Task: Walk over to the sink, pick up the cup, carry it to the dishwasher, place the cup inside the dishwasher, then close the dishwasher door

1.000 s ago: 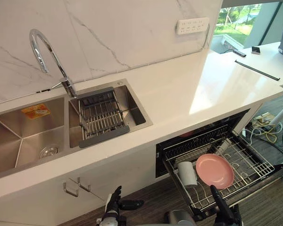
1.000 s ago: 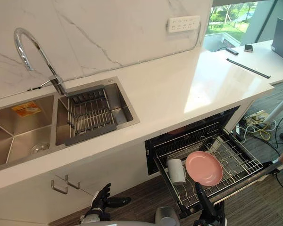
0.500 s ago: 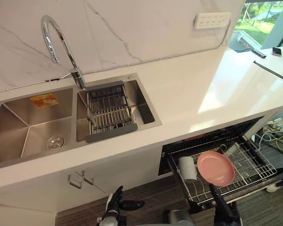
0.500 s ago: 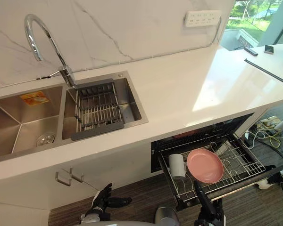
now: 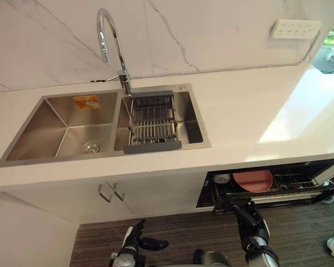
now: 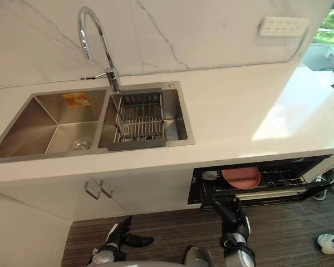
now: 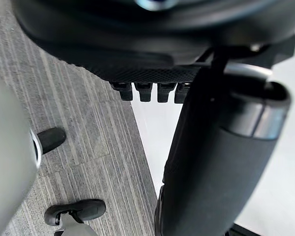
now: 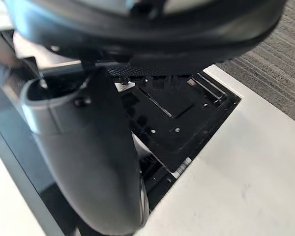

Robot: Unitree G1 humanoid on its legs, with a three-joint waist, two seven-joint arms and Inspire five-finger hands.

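The right hand (image 5: 246,217) is open, fingers fairly straight and holding nothing. It reaches up from low before the dishwasher (image 5: 270,184), fingertips at the near corner of the lowered door (image 5: 284,194); I cannot tell whether they touch it. The left hand (image 5: 134,240) hangs low over the floor (image 5: 178,228), relaxed and empty, thumb out to the side. The cup (image 5: 222,178) stands in the dishwasher's rack (image 5: 294,181), just beside a pink plate (image 5: 254,179), under the worktop (image 5: 250,117) and well apart from the sink (image 5: 67,125).
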